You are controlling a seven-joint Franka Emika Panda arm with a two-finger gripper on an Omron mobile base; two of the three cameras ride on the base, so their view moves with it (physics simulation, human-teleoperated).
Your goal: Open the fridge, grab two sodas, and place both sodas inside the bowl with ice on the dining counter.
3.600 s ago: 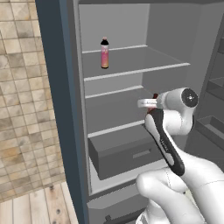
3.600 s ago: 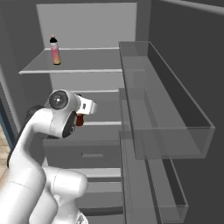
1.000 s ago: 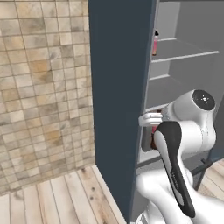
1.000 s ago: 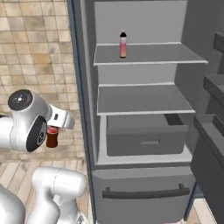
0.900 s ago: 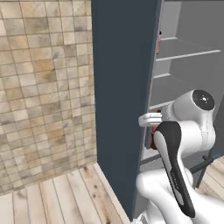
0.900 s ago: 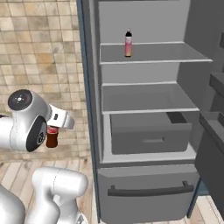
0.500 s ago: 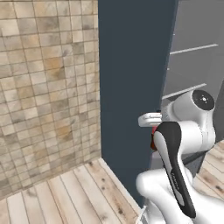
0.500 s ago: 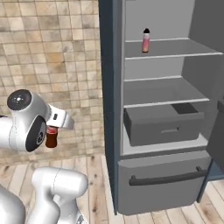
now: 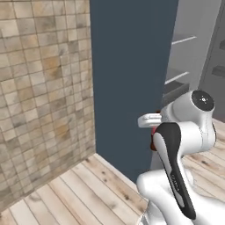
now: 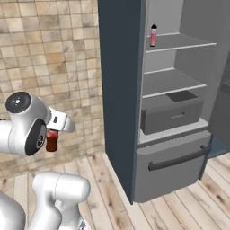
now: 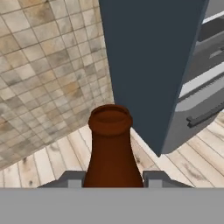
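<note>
My gripper (image 10: 51,137) is shut on the short dark-brown cola bottle (image 10: 51,143), held upright beside the arm and left of the fridge. In the hand view the cola bottle (image 11: 110,153) rises between the two fingertips (image 11: 72,178), its open brown mouth toward the camera. A sliver of its red label (image 9: 154,132) shows behind the arm in the left base view. The grey fridge (image 10: 175,112) stands open, with the slim pink-orange soda (image 10: 153,35) upright on its top shelf. Its lower drawer (image 10: 175,161), with a horizontal bar handle, is closed.
The fridge's dark blue-grey side panel (image 9: 132,79) stands close ahead of the arm. A beige tiled wall (image 9: 44,96) runs to the left of it, over a pale wooden plank floor (image 9: 79,193). A grey inner drawer (image 10: 170,114) sits under the fridge's lower shelf.
Both base views have swung left, so the fridge has slid to the right and more tiled wall shows. The arm has drawn back, with the cola bottle still gripped.
</note>
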